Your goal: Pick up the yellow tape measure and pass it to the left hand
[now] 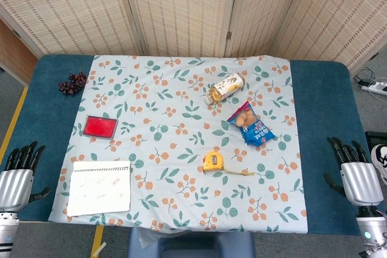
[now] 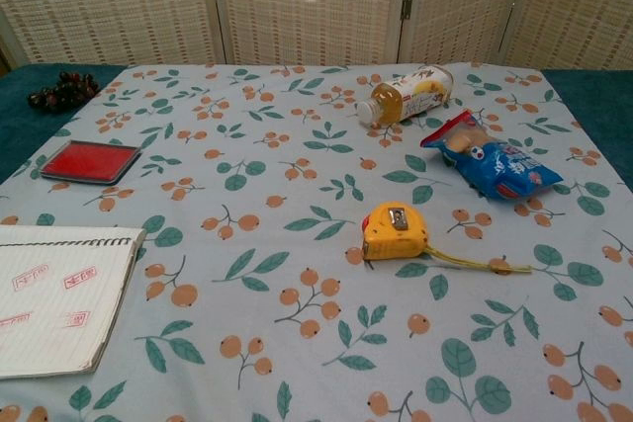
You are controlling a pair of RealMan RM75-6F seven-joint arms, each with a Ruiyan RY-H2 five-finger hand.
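Both hands hold nothing, fingers apart: the left hand (image 1: 18,176) and right hand (image 1: 357,176) hover above the desk's (image 1: 326,107) near corners. The tape measure (image 1: 213,161) lies mid-cloth between them, its strap trailing right, below the snack bag (image 1: 251,125).

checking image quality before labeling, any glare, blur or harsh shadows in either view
Head view: even, soft light, sharp throughout; the yellow tape measure casts hardly any shadow, both hands sit at the frame's lower corners, left hand, right hand. Chest view: also sharp, slight sheen on the snack bag, no hands visible.
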